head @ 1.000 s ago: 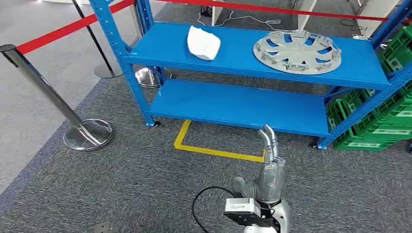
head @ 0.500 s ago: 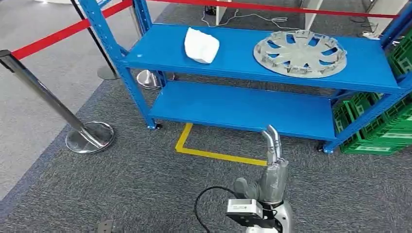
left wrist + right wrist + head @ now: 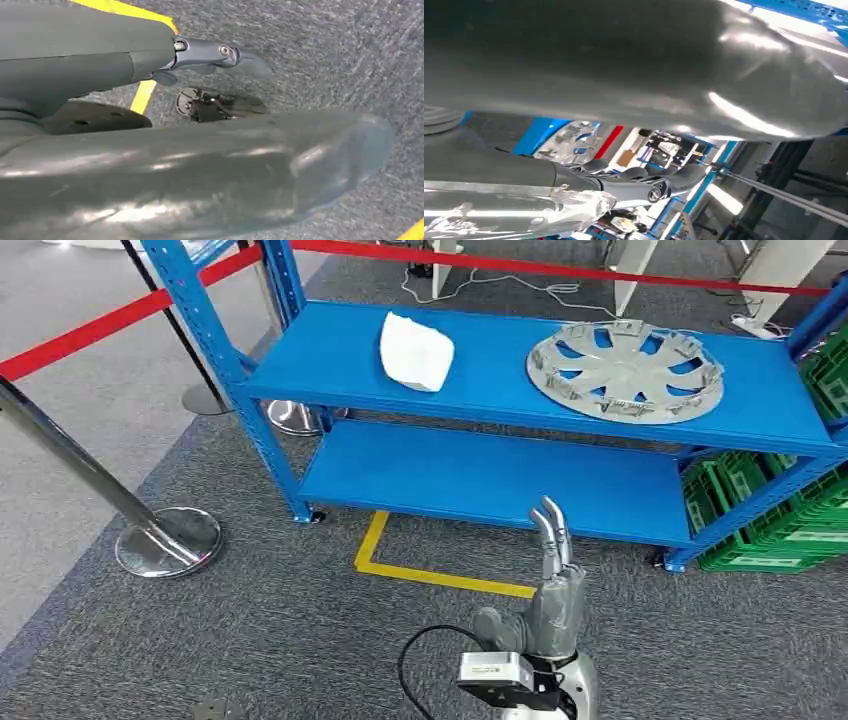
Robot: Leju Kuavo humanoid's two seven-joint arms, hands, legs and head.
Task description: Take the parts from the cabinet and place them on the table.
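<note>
Right hand is empty, fingers straight and pressed together, pointing at 12 toward the rack, likely lining up. Hubcap and white part sit on its top shelf.

top shelf: white part left | hubcap right

no readable text, labels, numbers, signs
</note>
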